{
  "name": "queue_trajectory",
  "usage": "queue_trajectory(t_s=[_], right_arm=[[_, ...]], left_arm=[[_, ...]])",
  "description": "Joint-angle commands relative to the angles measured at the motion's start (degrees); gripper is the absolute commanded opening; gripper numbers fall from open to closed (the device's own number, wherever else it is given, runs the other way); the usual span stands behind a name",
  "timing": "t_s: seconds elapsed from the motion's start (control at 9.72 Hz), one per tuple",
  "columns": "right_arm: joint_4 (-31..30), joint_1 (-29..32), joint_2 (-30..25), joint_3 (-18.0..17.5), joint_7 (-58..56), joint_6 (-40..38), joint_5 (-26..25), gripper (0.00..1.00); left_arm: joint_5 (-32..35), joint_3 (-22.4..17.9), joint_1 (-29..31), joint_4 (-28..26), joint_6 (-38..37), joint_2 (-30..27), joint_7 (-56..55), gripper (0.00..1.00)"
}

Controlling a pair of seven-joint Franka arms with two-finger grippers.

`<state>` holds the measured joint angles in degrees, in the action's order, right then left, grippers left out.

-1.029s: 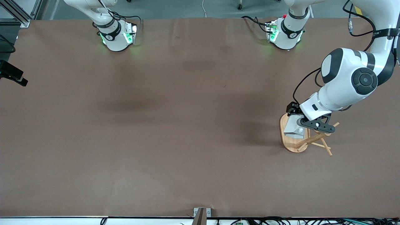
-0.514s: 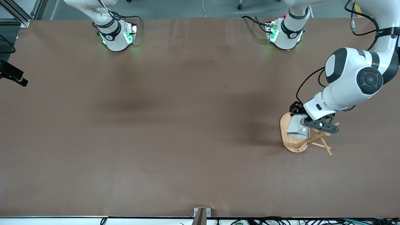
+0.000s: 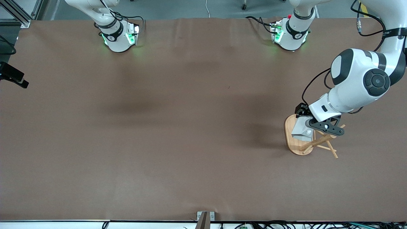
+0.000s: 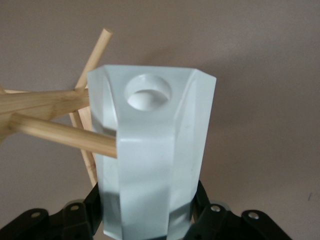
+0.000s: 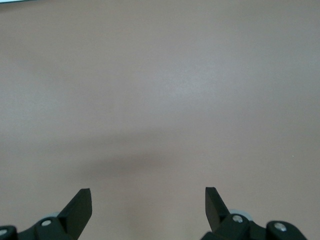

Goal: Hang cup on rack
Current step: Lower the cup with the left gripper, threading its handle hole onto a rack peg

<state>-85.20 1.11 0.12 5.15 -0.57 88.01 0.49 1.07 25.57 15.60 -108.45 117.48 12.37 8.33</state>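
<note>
My left pincer (image 3: 310,124) grips the faceted white mug (image 4: 152,155) with a mug tree (image 3: 313,143) peg (image 4: 62,135) entering its handle; my right pincer (image 5: 148,206) waits open.

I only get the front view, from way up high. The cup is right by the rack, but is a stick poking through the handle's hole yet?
Observer: Yes. The left wrist view shows a peg going in behind the cup's handle.
Operator: So where's the stick?
Observer: One peg of the rack runs up to the cup's side, next to the handle, and misses the hole.
Operator: Is the cup slipping?
Observer: It doesn't look so. The left gripper has a finger on each side of the cup.
Operator: What about the other arm?
Observer: It waits. The right gripper is open over the bare table and holds nothing.
</note>
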Motion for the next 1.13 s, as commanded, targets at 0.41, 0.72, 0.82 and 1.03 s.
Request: queue_trajectory(t_s=[0.41,0.72,0.82,1.03], right_arm=[[-0.93,-0.32,-0.48,0.03,0.74,1.11,-1.01,1.0],[-0.93,-0.32,-0.39,0.03,0.74,1.11,-1.01,1.0],[-0.93,-0.32,-0.39,0.03,0.74,1.2,-1.01,1.0],[-0.93,-0.32,-0.3,0.03,0.74,1.46,-1.01,1.0]], left_arm=[[0.6,0.53,1.89,0.24,1.0,2.56,2.82,0.25],[0.51,0.53,2.07,1.83,1.0,4.14,3.18,0.25],[0.6,0.44,2.07,2.36,1.0,4.67,3.18,0.28],[0.51,0.36,2.07,3.59,0.91,5.38,3.97,0.4]])
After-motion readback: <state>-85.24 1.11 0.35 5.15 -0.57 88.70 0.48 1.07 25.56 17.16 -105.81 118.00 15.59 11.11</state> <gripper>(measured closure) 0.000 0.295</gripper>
